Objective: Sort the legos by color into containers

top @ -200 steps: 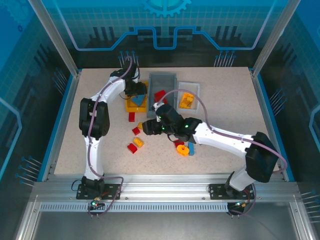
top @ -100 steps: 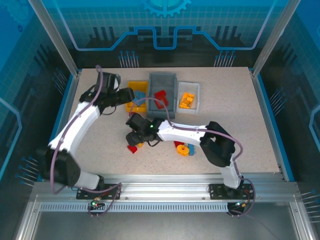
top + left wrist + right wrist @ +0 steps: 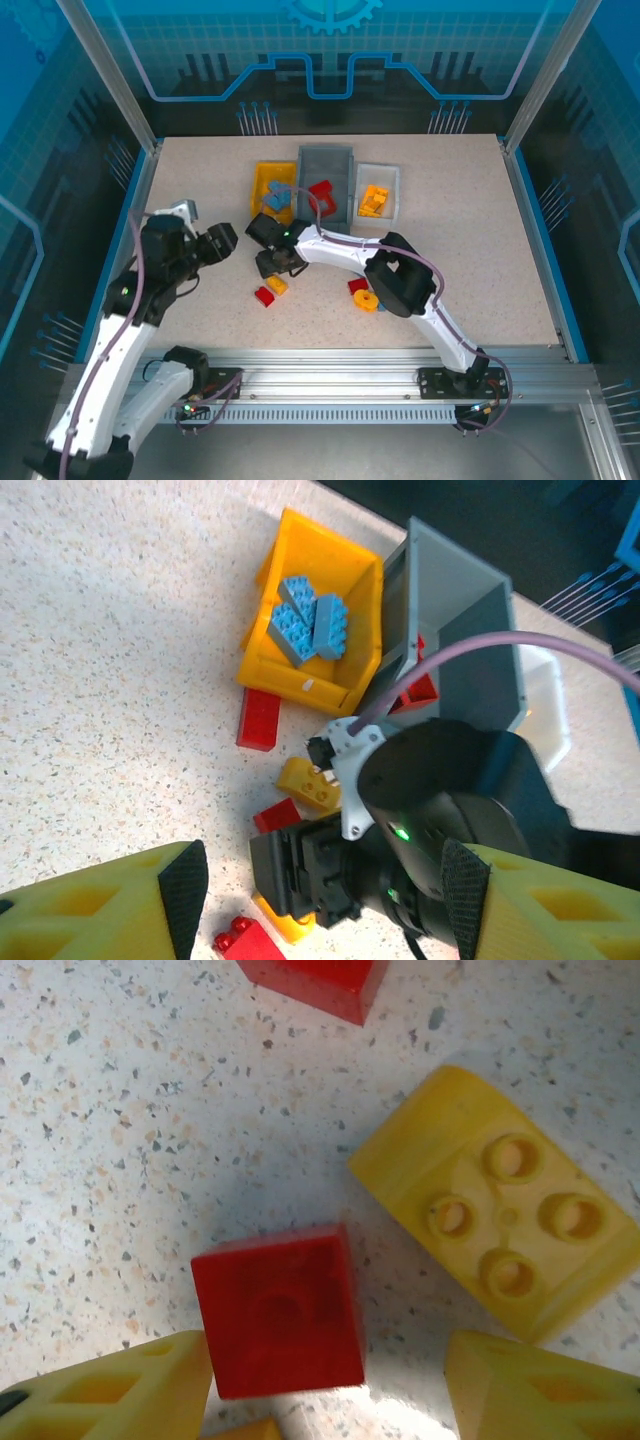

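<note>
- Two yellow fingers (image 3: 100, 905) of the left gripper (image 3: 215, 243) stand wide apart: its jaws are well open, though not fully, and hold nothing. It hangs well to the left of the grey bin (image 3: 325, 162), nearer the front edge of the bench (image 3: 450, 240).
- Just beside the grey bin's left wall sits the yellow bin (image 3: 268, 175), with several blue bricks (image 3: 278, 196) in it.
- A flat red brick (image 3: 258, 720) lies on the bench to the front-left of the grey bin, just beside the yellow bin's near wall.
- The right gripper (image 3: 278, 264) is low over the bench, in front and to the left of the grey bin. Its jaws are parted, and a red square brick (image 3: 278, 1310) lies flat between the tips, unclamped. I cannot tell whether a finger touches it.
- A four-stud yellow brick (image 3: 495, 1205) lies just beside that red one, apart from it.
- Inside the grey bin lie red bricks (image 3: 320, 192).
- Just beside its right wall, the white bin (image 3: 393, 172) holds orange bricks (image 3: 373, 198).
- In front of the grey bin's right corner, well apart from it, a loose red brick (image 3: 357, 286) and an orange ring (image 3: 367, 300) lie close together.
</note>
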